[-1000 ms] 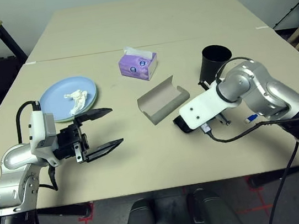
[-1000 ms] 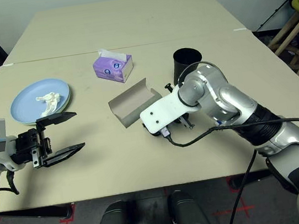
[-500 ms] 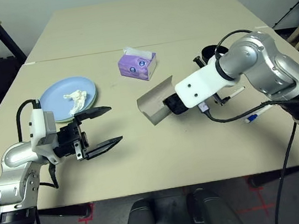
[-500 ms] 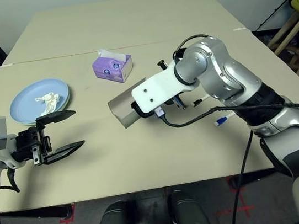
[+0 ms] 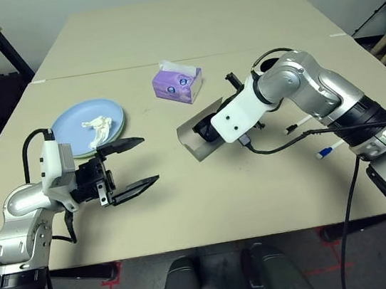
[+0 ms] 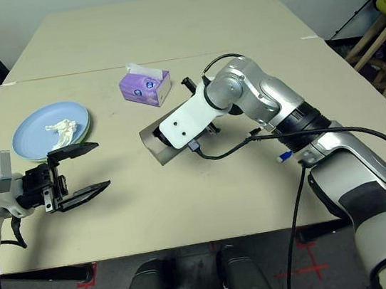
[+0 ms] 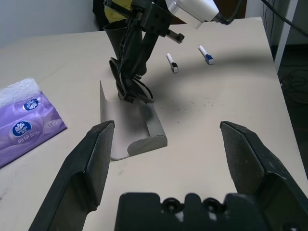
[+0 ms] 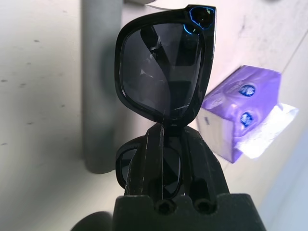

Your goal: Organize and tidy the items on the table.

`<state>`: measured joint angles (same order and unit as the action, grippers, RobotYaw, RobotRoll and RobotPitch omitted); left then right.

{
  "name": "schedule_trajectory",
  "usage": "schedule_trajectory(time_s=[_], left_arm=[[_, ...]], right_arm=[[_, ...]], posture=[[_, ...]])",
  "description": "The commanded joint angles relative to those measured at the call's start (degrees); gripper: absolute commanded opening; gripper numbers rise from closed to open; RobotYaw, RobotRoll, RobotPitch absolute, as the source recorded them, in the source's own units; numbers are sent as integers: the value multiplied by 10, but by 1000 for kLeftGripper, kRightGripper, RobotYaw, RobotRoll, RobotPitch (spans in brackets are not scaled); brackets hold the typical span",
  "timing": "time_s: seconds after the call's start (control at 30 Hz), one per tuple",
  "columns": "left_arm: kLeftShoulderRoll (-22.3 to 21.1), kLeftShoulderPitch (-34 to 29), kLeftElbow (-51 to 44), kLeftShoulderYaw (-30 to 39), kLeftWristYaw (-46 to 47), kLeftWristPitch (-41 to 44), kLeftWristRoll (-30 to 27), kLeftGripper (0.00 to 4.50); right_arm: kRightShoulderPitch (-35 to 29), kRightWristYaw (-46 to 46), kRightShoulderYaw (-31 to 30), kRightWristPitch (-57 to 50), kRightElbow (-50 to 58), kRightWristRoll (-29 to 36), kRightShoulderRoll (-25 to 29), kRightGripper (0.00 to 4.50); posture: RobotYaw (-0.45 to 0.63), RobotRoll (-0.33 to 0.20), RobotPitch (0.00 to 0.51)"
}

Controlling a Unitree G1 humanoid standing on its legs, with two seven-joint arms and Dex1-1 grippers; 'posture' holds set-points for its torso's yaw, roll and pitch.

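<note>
**Desk:** What was the right gripper [image 7: 129, 94] doing when the frame was taken?

**Photographer:** It was clamped on the black sunglasses [image 8: 163, 72], its two fingers [image 8: 161, 159] pressed together around the frame. The arm reached across the beige table [image 5: 209, 207] and held the glasses directly over the open grey glasses case [image 7: 132, 130], which lay near the middle of the table with its lid standing up.

**Desk:** And the left gripper [image 5: 128, 169]?

**Photographer:** It hung level above the near left part of the table, jaws spread wide, nothing between them. It pointed toward the case but stood well apart from it.

**Desk:** Where were the other items?

**Photographer:** A blue plate [image 5: 79, 124] sat on the left, just beyond the left gripper, stacked on a green plate of which only a thin edge showed at the near rim. A crumpled white tissue [image 5: 99, 129] lay on the blue plate. The black cup [image 7: 115, 36] stood behind the right gripper, largely hidden by the arm in the head views. Two pens lay on the right side of the table: one white-and-black pen [image 5: 298, 125] close to the forearm, the second pen [image 5: 329, 149], white-and-blue, nearer the front edge.

**Desk:** Anything else on the table?

**Photographer:** A purple tissue box [image 5: 178, 83] stood beyond the case, a white sheet poking from its top, just short of the seam [image 5: 96, 72] that crossed the tabletop.
</note>
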<state>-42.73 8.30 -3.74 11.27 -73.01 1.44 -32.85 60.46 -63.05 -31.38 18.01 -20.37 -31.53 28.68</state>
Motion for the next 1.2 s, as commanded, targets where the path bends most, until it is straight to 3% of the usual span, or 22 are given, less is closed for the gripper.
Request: schedule_trajectory(time_s=[0.03, 1.2], left_arm=[[-1, -6, -11, -2, 3, 1, 6, 4500], [-1, -27, -18, -2, 6, -6, 10, 4500]], right_arm=[[6, 20, -9, 28, -15, -6, -7, 384], [-35, 132, -28, 36, -72, -71, -53, 384]], posture=[[107, 0, 86], [129, 0, 102]])
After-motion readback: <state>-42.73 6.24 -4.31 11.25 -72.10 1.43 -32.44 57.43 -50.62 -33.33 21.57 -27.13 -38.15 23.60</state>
